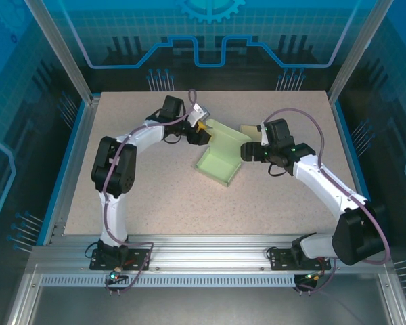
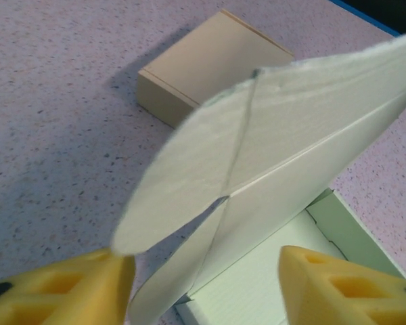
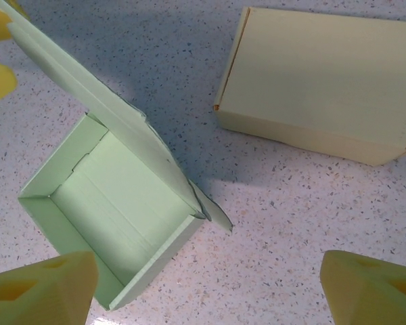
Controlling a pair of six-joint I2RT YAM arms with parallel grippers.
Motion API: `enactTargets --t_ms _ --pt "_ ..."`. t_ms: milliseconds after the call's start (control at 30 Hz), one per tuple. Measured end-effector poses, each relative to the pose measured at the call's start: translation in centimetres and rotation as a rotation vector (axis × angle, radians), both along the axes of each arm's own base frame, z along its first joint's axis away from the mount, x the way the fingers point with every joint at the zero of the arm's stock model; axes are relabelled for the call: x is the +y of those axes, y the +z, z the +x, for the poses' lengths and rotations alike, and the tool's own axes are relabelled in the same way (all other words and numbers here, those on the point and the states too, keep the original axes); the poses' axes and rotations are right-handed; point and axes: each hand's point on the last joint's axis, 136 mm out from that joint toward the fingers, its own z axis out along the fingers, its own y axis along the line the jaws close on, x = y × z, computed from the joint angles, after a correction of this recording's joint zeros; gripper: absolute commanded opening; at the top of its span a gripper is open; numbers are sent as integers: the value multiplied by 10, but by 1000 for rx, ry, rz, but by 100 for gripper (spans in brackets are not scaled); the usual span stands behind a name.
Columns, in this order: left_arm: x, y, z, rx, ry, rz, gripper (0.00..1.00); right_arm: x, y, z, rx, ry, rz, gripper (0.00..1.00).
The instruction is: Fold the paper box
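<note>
the green box (image 1: 215, 164) is sitting near the middle of the tabletop (image 1: 155, 196), a little toward 1 o'clock in the overhead view. its tray is looking finished: in the right wrist view the four walls are standing upright around a flat floor.

the lid (image 1: 224, 132) is standing up from the tray's far edge, toward 12 o'clock, and is not yet lying over the tray. its rounded side flap (image 2: 183, 176) is sticking out almost flat with the lid rather than being bent inward.

the left fingers (image 2: 68, 284) are standing apart and straddling the lid's free edge at about 10 o'clock of the box. the flap's tip is touching or nearly touching one of them, but they are not pinching it.

the right fingers (image 3: 44, 288) are spread wide with nothing between them, hovering at about 3 o'clock of the tray.

a closed beige box (image 3: 321, 81) is lying just beyond, at 1 o'clock, apart from the green one.

judging from this, the task is sitting past halfway. what is remaining is bending the lid's flaps in, swinging the lid down and tucking it into the tray.
</note>
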Motion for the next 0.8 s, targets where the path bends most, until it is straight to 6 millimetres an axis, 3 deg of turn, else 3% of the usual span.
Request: enactTargets --t_ms 300,567,800 --pt "-4 -9 -2 13 -10 32 13 -2 -2 -1 7 -1 -7 83" --pt "2 -14 -10 6 3 46 7 -2 -9 7 17 43 -55 80" --pt "6 -10 -21 -33 3 37 5 -21 -20 26 17 58 -59 75"
